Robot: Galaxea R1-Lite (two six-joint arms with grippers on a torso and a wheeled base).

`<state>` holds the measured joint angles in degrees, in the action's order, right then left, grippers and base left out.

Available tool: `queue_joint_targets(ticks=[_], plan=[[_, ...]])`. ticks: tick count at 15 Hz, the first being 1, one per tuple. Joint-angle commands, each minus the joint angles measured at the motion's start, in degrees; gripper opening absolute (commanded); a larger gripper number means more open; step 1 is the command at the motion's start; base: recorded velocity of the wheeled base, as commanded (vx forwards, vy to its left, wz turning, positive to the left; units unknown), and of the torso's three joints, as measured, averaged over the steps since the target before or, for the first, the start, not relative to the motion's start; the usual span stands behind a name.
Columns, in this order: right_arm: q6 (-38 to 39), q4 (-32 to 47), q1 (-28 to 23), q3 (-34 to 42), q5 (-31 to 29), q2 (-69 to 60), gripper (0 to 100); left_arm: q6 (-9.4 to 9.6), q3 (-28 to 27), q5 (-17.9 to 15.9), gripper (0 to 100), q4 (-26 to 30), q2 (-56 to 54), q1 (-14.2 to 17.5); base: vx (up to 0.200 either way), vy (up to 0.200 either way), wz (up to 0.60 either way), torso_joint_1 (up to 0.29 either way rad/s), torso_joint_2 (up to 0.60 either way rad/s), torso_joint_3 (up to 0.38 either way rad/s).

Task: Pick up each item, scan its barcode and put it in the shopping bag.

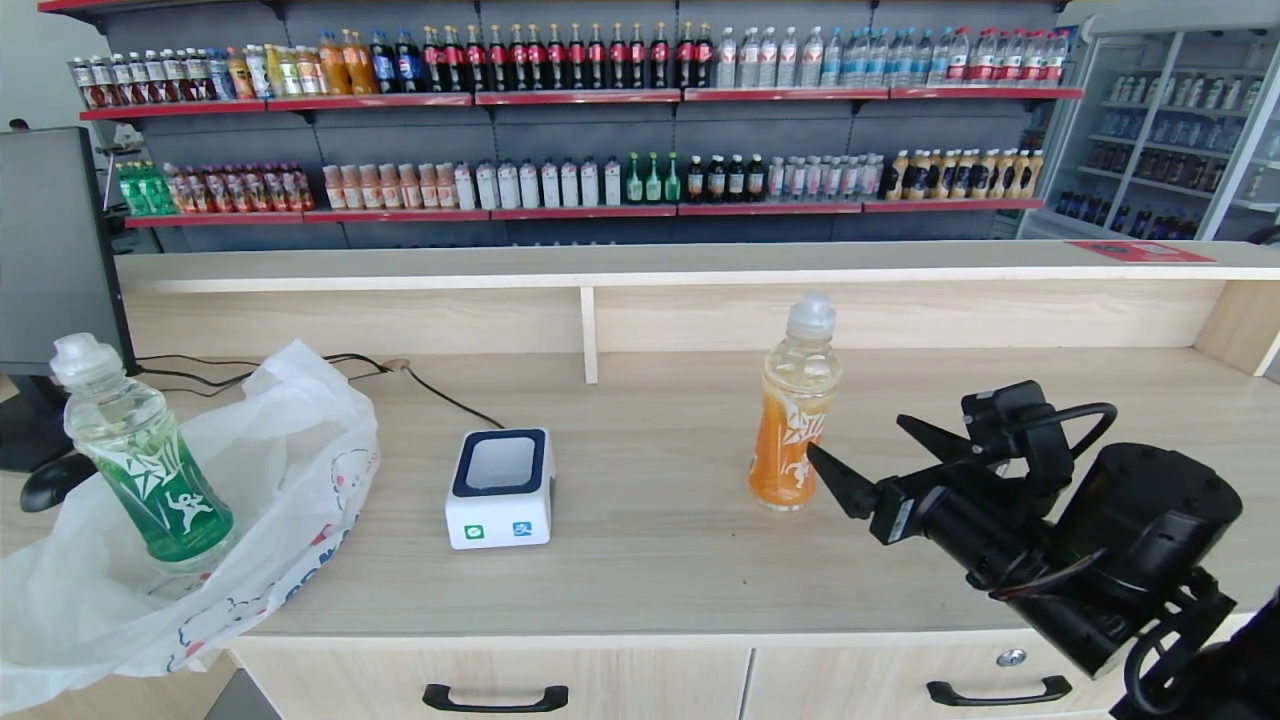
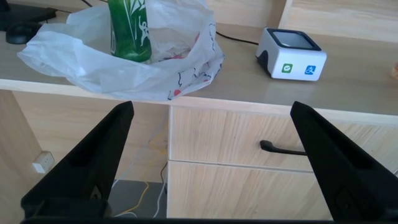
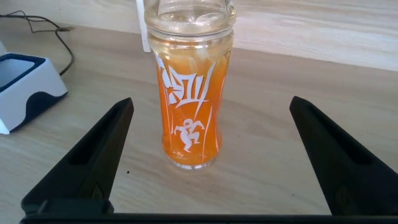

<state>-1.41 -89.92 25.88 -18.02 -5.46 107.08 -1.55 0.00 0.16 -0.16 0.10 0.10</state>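
Orange bottle (image 1: pixel 795 405) upright ahead of spread right tool (image 1: pixel 855 437); left tool (image 2: pixel 211 106) spread, low, facing drawer (image 2: pixel 236 134)

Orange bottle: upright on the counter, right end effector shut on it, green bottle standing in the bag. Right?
Not quite. The right end effector is open and apart from the orange bottle, as the right wrist view shows. The rest holds: the bottle stands upright on the counter, and the green bottle stands in the shopping bag.
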Motion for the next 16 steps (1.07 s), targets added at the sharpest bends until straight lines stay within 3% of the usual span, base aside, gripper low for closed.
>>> queue_joint_targets(ticks=[1, 12, 16], plan=[[0.01, -0.08, -0.13, -0.97, 0.01, 1.64, 100, -0.03, 0.0, 0.02, 100, -0.02, -0.01, -0.01, 0.0, 0.0, 0.0, 0.0, 0.0, 0.0], [-0.08, -0.08, -1.01, -12.04, -0.43, 10.34, 100, -0.3, 0.0, 0.02, 100, -0.02, -0.01, 0.08, 0.0, 0.0, 0.0, 0.0, 0.0, 0.0], [-0.08, -0.08, -0.39, -12.83, -0.52, 12.01, 100, -0.3, 0.0, 0.02, 100, 0.07, -0.01, 0.08, 0.0, 0.0, 0.0, 0.0, 0.0, 0.0]])
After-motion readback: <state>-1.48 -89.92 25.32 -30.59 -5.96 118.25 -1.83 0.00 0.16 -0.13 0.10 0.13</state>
